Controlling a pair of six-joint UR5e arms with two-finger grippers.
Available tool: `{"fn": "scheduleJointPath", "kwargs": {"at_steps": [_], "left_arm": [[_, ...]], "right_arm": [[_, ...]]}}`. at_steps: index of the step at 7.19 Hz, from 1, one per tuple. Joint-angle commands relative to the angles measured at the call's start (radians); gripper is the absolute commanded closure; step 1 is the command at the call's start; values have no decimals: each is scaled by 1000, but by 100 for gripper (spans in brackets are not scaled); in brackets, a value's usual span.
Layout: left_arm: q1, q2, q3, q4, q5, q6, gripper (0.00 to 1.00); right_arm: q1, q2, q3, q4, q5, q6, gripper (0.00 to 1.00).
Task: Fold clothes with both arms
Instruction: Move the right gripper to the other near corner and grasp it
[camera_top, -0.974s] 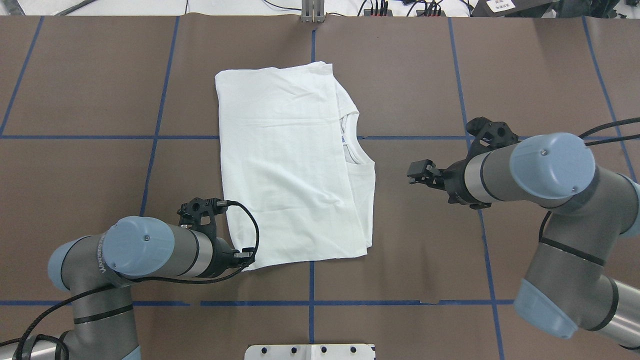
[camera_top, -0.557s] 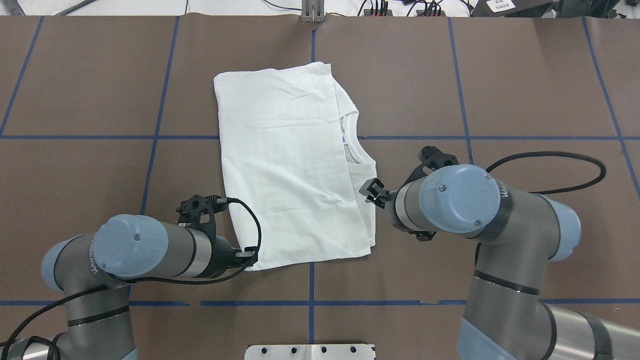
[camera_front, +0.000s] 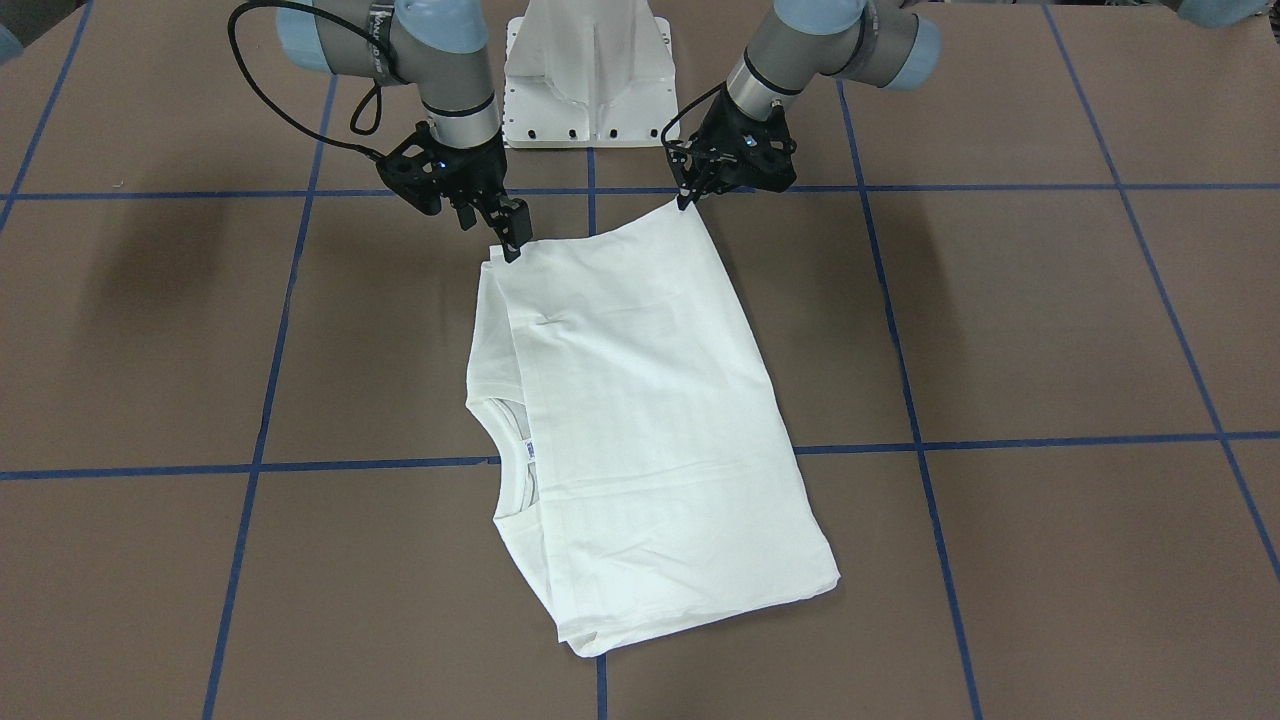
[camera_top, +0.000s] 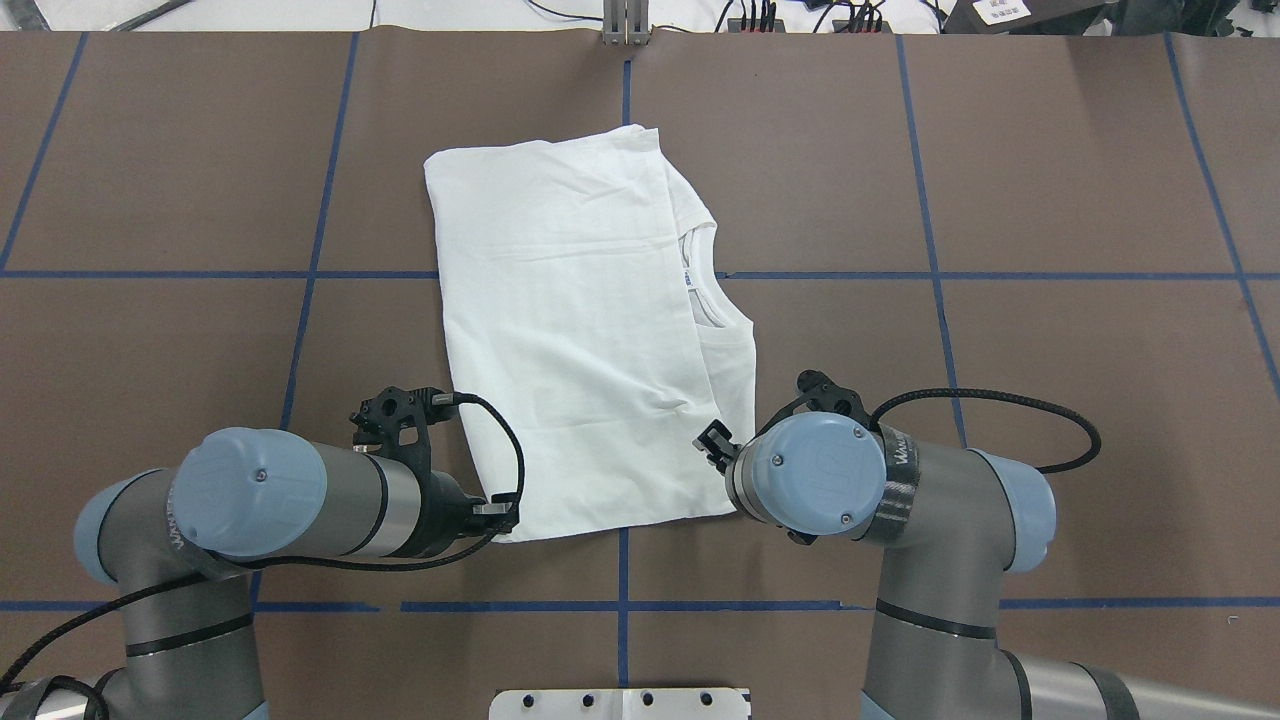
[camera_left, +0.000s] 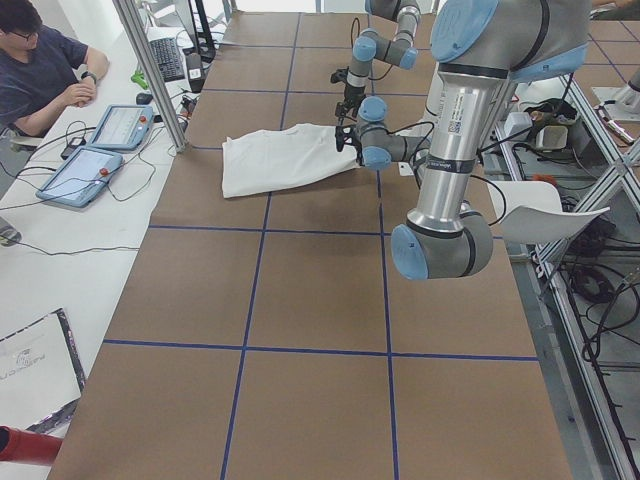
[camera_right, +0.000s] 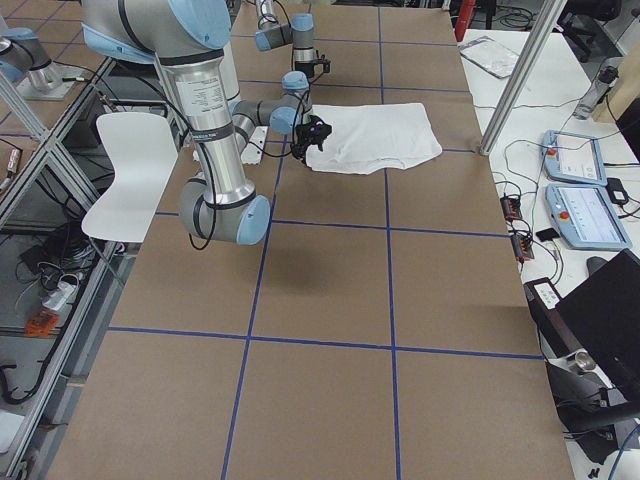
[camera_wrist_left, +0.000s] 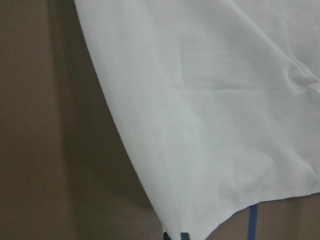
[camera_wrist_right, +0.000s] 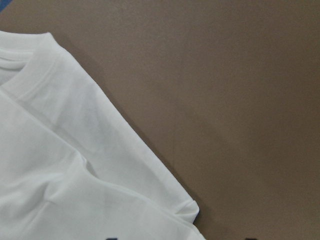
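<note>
White fabric T-shirt (camera_top: 580, 330), folded lengthwise, lies flat on brown blue-taped counter (camera_top: 1050, 180) before white pedestal base (camera_front: 590, 80). Black left gripper (camera_front: 686, 203): jaws pinch its base-side corner. Black right gripper (camera_front: 515, 243): jaws agape astride the other corner, probably for a paired lift.

This is a robotics lab. Grey-and-silver tubular robot arms (camera_top: 350, 495) work over a broad brown paper-covered counter (camera_top: 1050, 150) gridded with blue tape lines (camera_top: 150, 274). Aluminium frame posts (camera_left: 150, 70) stand alongside. A seated person (camera_left: 45, 60) is near what look like grey-and-blue control tablets (camera_left: 118, 126).
</note>
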Motion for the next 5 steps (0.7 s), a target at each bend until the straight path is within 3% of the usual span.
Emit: {"fn": "scheduleJointPath", "kwargs": {"at_steps": [1,5], "left_arm": [[-4,3,-12,0,1,0,100],[-4,11,-27,2,1,-2,100]], "right_arm": [[-6,0,-15,6,-26,0,12],[-8,0,-47,7,-44,-9,13]]}}
